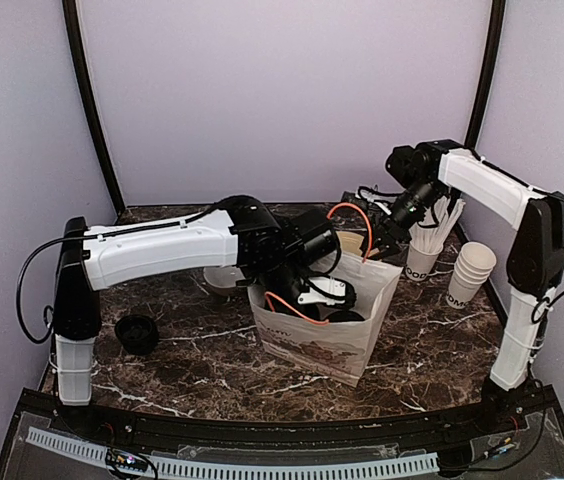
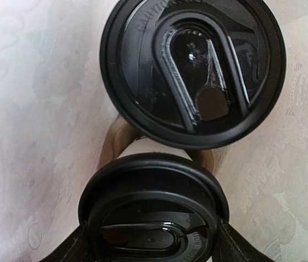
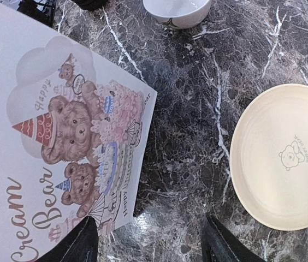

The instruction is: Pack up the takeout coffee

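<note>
The left gripper [image 2: 151, 237] reaches down into the white paper bag printed with bears [image 1: 312, 345], its fingers clamped on either side of a small white paper cup with a black plastic lid [image 2: 154, 213]. A second lidded cup [image 2: 192, 71] stands just beside it in the bag, free. The right gripper [image 3: 148, 240] hangs wide and empty over the dark marble table [image 3: 197, 109], between the bag and a round cream plate [image 3: 285, 158].
</note>
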